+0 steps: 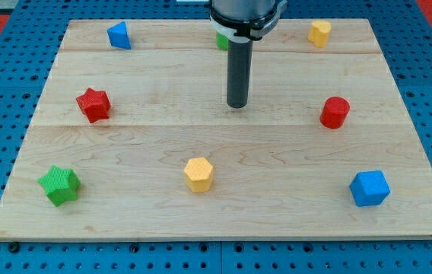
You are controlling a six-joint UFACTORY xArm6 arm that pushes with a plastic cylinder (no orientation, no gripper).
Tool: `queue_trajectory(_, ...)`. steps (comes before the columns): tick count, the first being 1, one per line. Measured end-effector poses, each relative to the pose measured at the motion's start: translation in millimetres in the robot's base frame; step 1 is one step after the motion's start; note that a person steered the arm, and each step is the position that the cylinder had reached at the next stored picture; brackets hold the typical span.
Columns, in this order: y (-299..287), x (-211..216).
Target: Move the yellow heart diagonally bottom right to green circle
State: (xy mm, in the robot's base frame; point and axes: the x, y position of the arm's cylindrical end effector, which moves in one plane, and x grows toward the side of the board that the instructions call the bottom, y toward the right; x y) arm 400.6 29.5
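Note:
The yellow heart [320,33] lies near the view's top right corner of the wooden board [147,221]. The green circle [220,41] is at the top centre, mostly hidden behind the arm; only a small green edge shows. My tip [237,105] rests on the board's middle, below the green circle and well to the lower left of the yellow heart. It touches no block.
A blue triangle [119,35] sits at top left, a red star [93,104] at left, and a green star [58,185] at bottom left. A yellow hexagon [198,174] lies at bottom centre, a red cylinder [335,112] at right, and a blue cube [370,188] at bottom right.

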Motion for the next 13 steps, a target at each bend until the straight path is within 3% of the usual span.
queue_trajectory(5,11,2)
queue_trajectory(7,54,2)
queue_trajectory(9,98,-67)
queue_trajectory(11,229,-157)
queue_trajectory(13,237,-202)
